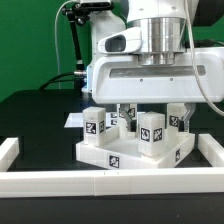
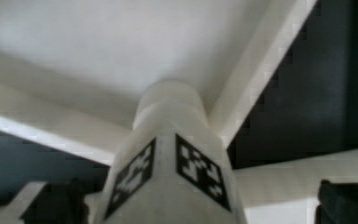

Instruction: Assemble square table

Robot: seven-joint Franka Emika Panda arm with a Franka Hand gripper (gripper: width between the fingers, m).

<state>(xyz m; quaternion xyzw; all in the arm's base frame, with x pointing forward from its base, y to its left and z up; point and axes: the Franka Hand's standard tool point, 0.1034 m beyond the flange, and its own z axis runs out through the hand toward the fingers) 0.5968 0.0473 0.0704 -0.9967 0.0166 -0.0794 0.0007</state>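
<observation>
Upright legs (image 1: 150,135) crowd the tabletop (image 1: 125,155), hemmed by white bars (image 1: 60,181).

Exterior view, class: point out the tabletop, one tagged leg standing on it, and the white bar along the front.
Tabletop (image 1: 128,156): exterior view, front edge.
Tagged leg (image 1: 151,135): exterior view, tagged front face.
White bar (image 1: 110,181): exterior view, top face.

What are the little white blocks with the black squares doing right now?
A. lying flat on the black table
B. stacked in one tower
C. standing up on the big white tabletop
C: in the exterior view several legs stand upright, side by side, on the square tabletop.
</observation>
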